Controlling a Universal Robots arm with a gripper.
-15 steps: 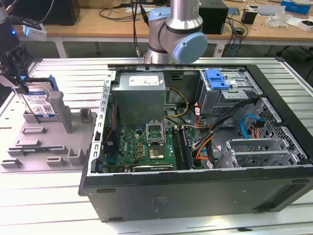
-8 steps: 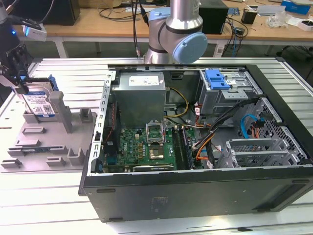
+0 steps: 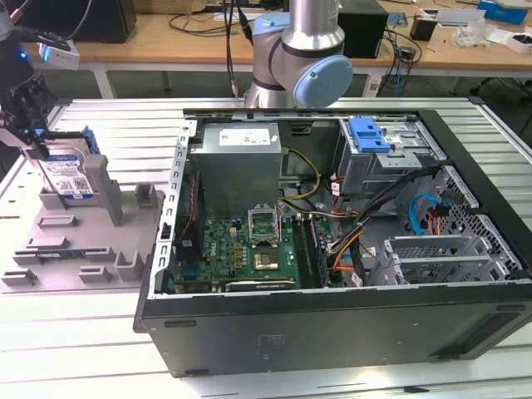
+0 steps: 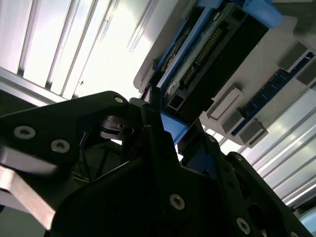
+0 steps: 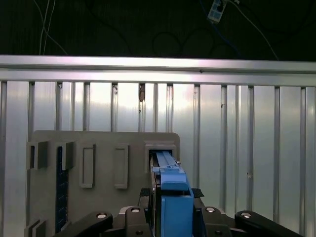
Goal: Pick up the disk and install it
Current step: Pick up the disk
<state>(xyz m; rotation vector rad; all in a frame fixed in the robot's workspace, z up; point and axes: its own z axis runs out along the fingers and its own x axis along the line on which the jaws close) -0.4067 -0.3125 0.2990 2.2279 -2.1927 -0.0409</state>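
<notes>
The disk (image 3: 68,172), silver with a white-and-blue label and a blue carrier frame, stands on edge in a slot of the grey holder tray (image 3: 79,249) at the exterior view's left. My gripper (image 3: 30,137) is down over its top end. In the first wrist view the blue frame of the disk (image 5: 172,195) sits between my black fingers (image 5: 147,196), which press against both of its sides. In the second wrist view a finger (image 4: 153,131) lies against the blue frame of the disk (image 4: 174,126), whose connector edge shows above it. The disk's lower end is still in the holder (image 5: 98,148).
An open computer case (image 3: 332,332) lies to the exterior view's right of the tray, with motherboard, cables and a drive cage (image 3: 399,154) carrying a blue latch plate (image 3: 368,133). The arm's base (image 3: 299,58) stands behind the case. Ribbed metal tabletop (image 5: 237,138) surrounds the tray.
</notes>
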